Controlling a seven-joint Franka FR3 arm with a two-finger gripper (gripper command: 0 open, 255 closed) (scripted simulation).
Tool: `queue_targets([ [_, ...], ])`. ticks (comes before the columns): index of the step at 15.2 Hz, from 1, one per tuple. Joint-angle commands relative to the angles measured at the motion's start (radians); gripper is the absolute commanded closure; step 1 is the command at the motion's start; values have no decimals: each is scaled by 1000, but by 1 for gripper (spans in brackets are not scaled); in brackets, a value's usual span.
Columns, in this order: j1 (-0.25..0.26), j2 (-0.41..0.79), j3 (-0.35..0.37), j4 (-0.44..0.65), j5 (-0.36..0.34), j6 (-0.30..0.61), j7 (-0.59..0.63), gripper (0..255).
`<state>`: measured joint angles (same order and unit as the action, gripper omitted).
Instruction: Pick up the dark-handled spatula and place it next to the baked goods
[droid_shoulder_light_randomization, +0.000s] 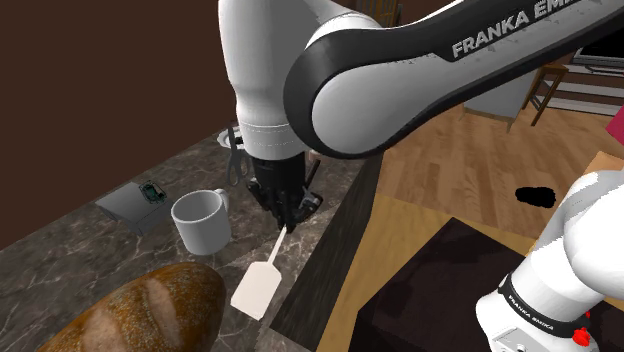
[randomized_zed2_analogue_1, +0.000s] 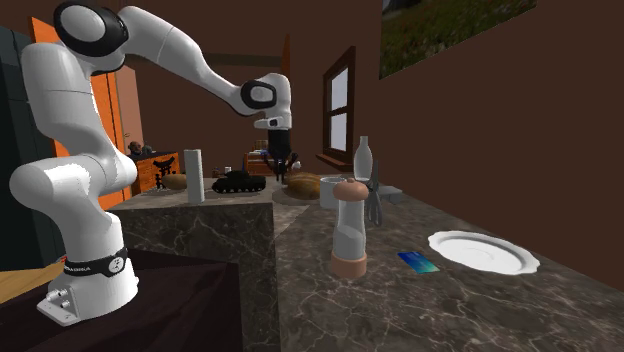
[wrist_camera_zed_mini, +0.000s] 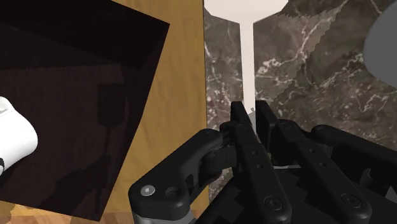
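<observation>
Gripper (droid_shoulder_light_randomization: 287, 222) clamped on the spatula (droid_shoulder_light_randomization: 256, 285) at the worktop's (droid_shoulder_light_randomization: 60, 260) edge.

From the shoulder view, the gripper points down with its fingers pinched narrow on the spatula's upper end. The pale blade lies close to the worktop's floor-side edge, near the bread loaf (droid_shoulder_light_randomization: 140, 312) at the near corner, and a white mug (droid_shoulder_light_randomization: 203, 221) stands just beside the stem. In the second exterior view the gripper hangs over the worktop's far end, well apart from the pepper mill (randomized_zed2_analogue_1: 349, 232) and white plate (randomized_zed2_analogue_1: 483, 252). In the wrist view both fingers (wrist_camera_zed_mini: 236, 124) clasp the white stem. Whether the blade touches the stone, I cannot tell.
</observation>
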<state>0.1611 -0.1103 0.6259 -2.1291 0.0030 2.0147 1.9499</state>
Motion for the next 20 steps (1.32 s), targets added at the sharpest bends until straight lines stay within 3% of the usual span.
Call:
queue_targets([
  [1, 0, 15, 4, -15, -9, 27, 9, 255],
  [17, 2, 139, 17, -127, -104, 236, 88, 255],
  [20, 2, 139, 16, -127, -104, 236, 88, 255],
])
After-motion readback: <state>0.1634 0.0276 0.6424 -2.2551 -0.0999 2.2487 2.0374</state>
